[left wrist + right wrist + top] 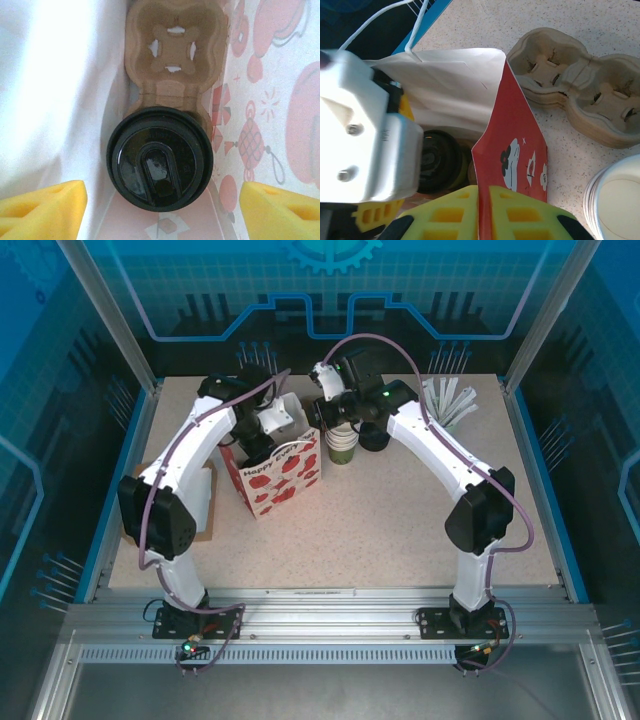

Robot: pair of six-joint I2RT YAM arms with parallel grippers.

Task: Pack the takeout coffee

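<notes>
**Top view:** L arm reaches down into the gift bag (285, 475), which stands upright mid-table. The left gripper (268, 428) is inside its mouth. The right gripper (316, 430) is at the bag's right rim. A stack of lidless cups (342, 447) stands just beside the bag, and the stick holder (450, 400) is back-right, well apart.

**Left wrist:** the takeout coffee (160, 157), black lid on, sits upright at the bag's bottom. It looks to be in the near pocket of a pulp carrier (172, 45); the far pocket is empty. L fingertips (40, 210) are spread wide, one each side of the lid and clear of it, so nothing is held. The cup looks seated, so the step in hand is prob. the let-go and pull-out. To do it well:
- Lift straight up with the jaws wide.
- Stay centred btw the bag walls, so no finger drags paper or clips the lid and tips the cup.

**Right wrist:** R fingers (450, 215) are pressed together on the bag's red side wall, pinching it so the mouth stays open. The lid shows below the L gripper's white body. Spare carriers (575, 85) are stacked on the table beside the bag, w/ the cup stack at lower right. The bag mouth is tight around the L gripper. The handle cord (415, 35) hangs near its wrist and could catch. R's pinch is best held till L is out.
</notes>
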